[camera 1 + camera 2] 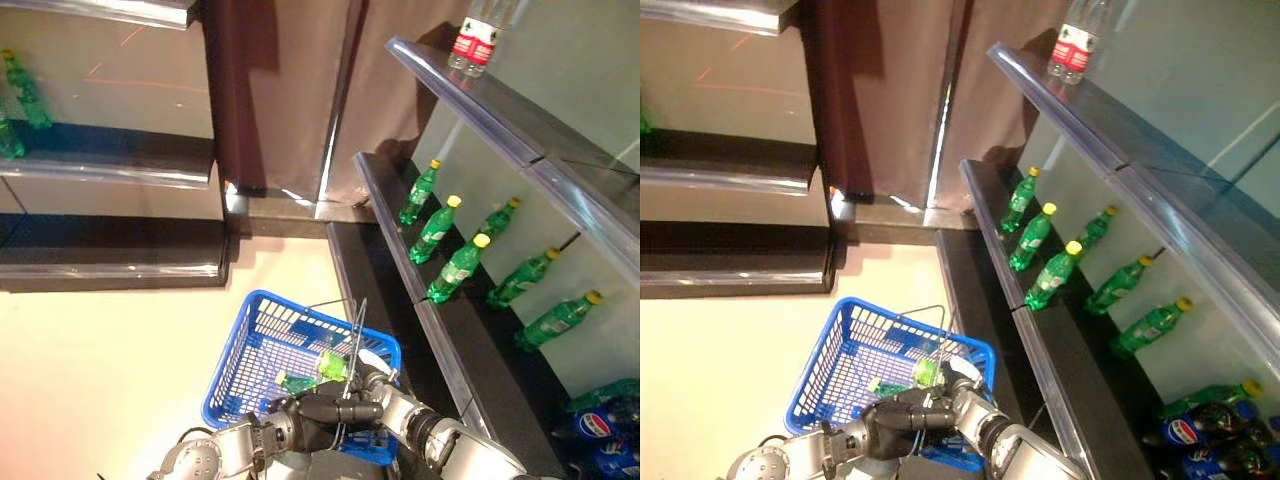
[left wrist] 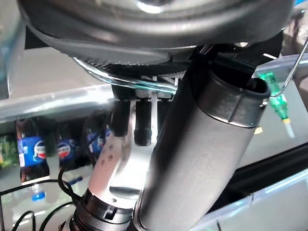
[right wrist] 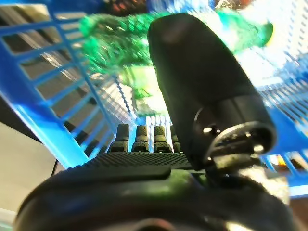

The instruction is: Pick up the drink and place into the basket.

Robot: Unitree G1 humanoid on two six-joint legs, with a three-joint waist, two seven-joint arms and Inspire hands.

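Observation:
The blue basket [image 1: 225, 370] hangs low in front of me. My left hand [image 1: 325, 410] is shut on its thin wire handles [image 1: 358, 325], which also show in the left wrist view [image 2: 296, 67]. My right hand [image 1: 378, 385] reaches over the basket's near right corner. Its thumb and fingers are spread open above a green drink bottle [image 1: 332, 365] that lies inside the basket. In the right wrist view the bottle [image 3: 120, 33] shows past the thumb [image 3: 202, 82], against the basket's blue lattice [image 3: 43, 91].
A shelf rack runs along the right with green bottles [image 1: 455, 270], cola bottles [image 1: 600, 425] lower down and clear water bottles [image 1: 475, 40] on top. Another rack at the left holds green bottles [image 1: 25, 90]. A brown curtain [image 1: 280, 90] hangs at the back.

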